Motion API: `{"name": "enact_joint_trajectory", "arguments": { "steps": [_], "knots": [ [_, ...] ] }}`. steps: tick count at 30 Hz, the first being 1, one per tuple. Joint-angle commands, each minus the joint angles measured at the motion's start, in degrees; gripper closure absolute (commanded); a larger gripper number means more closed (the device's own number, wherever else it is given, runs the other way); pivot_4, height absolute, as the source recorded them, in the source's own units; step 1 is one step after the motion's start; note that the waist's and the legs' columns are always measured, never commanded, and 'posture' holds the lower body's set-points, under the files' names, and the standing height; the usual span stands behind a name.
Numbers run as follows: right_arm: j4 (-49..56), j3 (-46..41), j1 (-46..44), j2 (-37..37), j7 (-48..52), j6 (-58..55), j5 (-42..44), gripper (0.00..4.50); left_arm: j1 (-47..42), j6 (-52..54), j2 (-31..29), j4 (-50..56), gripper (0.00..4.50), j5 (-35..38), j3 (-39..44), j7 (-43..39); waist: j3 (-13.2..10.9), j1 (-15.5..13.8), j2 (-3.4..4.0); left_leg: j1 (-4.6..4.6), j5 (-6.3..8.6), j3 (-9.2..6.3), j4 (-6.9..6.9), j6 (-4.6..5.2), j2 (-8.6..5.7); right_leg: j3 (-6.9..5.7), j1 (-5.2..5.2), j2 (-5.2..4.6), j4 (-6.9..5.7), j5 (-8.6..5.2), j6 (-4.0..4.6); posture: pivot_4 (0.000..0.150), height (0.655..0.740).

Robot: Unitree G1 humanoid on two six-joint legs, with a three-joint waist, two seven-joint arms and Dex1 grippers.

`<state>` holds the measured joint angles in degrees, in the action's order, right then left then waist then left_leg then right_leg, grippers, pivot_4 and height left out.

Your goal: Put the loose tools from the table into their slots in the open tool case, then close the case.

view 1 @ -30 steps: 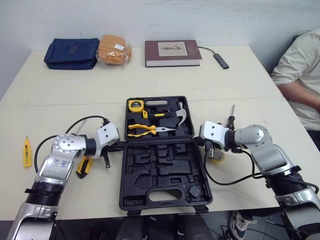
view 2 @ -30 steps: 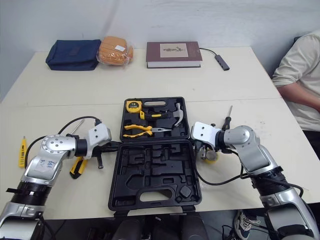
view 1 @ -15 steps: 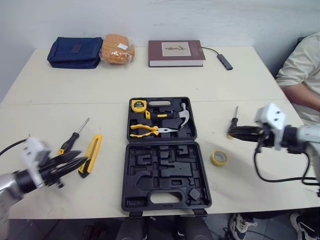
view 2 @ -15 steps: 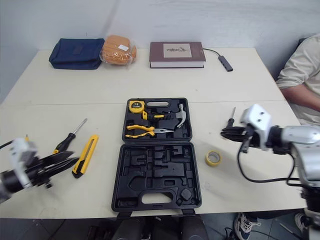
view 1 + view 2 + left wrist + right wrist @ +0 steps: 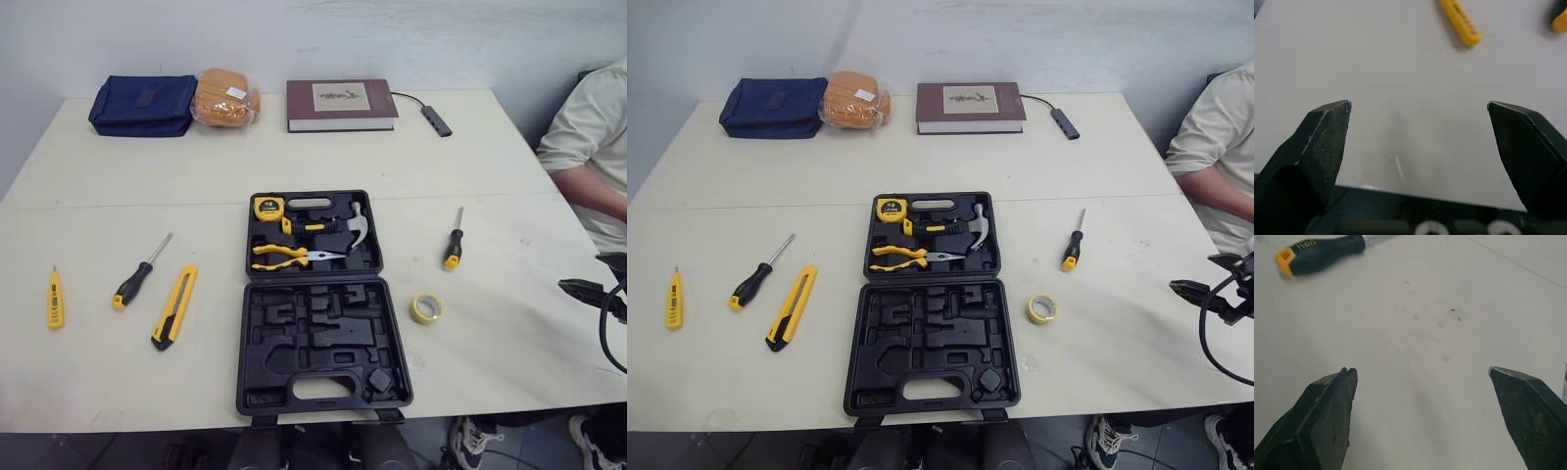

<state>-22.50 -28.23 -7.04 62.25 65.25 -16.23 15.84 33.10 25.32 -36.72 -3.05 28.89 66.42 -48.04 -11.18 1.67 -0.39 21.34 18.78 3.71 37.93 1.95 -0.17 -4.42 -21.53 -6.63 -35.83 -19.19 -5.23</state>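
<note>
**toolbox_tim:** ok, what's sitting where on the surface (image 5: 323,162), left to right?

**g1_watcher:** Far left is a yellow tester pen (image 5: 55,298). Next is a black-handled screwdriver (image 5: 138,273) lying at a slant, and near it a yellow utility knife (image 5: 175,306). All three are loose and not touching. The left gripper (image 5: 1419,105) hangs by the near edge on that side, jaws wide apart with nothing between them, and the tester pen is a bit ahead of it.

**toolbox_tim:** and the tool case?

**g1_watcher:** The tool case (image 5: 313,294) is dead centre, open and lying flat. The far half has a tape measure (image 5: 266,207), a hammer (image 5: 338,223) and pliers (image 5: 284,255) sitting in their slots. The near half is just bare moulded slots.

**toolbox_tim:** right side?

**g1_watcher:** A second screwdriver (image 5: 453,239) lies right of the case, yellow cap toward the robot. A roll of yellow tape (image 5: 425,308) sits nearer, just off the case's right side. The right gripper (image 5: 1422,369) is out by the right edge over bare surface. Its jaws are spread wide too, gripping nothing, well apart from that screwdriver. There's a person's arm (image 5: 588,137) at the far right. Along the back are a blue pouch (image 5: 140,104), an orange packet (image 5: 224,96), a book (image 5: 340,104) and a small adapter (image 5: 434,119) on a cable.
</note>
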Motion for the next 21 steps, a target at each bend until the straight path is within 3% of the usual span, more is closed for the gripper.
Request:
{"name": "enact_joint_trajectory", "arguments": {
  "steps": [1, 5, 10, 16, 21],
  "knots": [
    [2.07, -0.76, -1.04, 1.21, 0.46, 0.37, 1.58, 0.02, 0.86, -1.34, -1.90, 3.03, 0.00, 0.07, -0.69, 0.40, -0.01, -0.01, 0.02, 0.00, 0.00, 0.00, 0.00, 0.00, 0.00, 0.00, 0.00, 0.00, 0.00, 0.00, 0.00, 0.150, 0.7400],
    [9.95, 0.46, -0.52, -0.81, 0.03, -2.28, 3.88, 0.02, -0.74, 0.37, -1.77, 9.86, 0.00, 2.20, -3.56, 1.35, -0.05, -0.08, 0.16, 0.00, 0.00, 0.00, 0.00, -0.02, 0.00, 0.02, 0.00, -0.01, -0.01, 0.00, -0.01, 0.150, 0.7400],
    [29.81, 3.71, -1.27, -3.65, -0.14, -14.36, 14.27, 0.02, -4.26, 8.08, -3.45, 21.29, 0.00, 4.75, -10.62, 5.44, -0.06, -0.11, 0.18, 0.01, -0.02, -0.02, -0.04, -0.06, 0.02, 0.00, 0.01, 0.00, -0.03, 0.01, -0.02, 0.150, 0.7400],
    [47.84, 12.93, -15.30, -8.01, -2.65, -30.92, 34.74, 0.02, -12.34, 14.11, -8.33, 21.09, 0.00, 0.50, -22.67, 11.21, -0.14, 0.05, 0.32, 0.00, -0.13, -0.02, -0.05, -0.12, 0.02, 0.00, -0.03, 0.03, -0.07, 0.02, -0.04, 0.150, 0.7400],
    [49.39, 19.96, -28.25, -14.76, -5.72, -34.13, 40.90, 0.02, -21.02, 15.30, -9.04, 17.35, 0.00, -2.01, -30.63, 14.13, -0.11, -0.12, 0.23, 0.07, -0.29, -0.04, -0.12, -0.25, 0.00, -0.05, -0.04, 0.03, 0.02, 0.02, -0.04, 0.150, 0.7400]
  ]
}}
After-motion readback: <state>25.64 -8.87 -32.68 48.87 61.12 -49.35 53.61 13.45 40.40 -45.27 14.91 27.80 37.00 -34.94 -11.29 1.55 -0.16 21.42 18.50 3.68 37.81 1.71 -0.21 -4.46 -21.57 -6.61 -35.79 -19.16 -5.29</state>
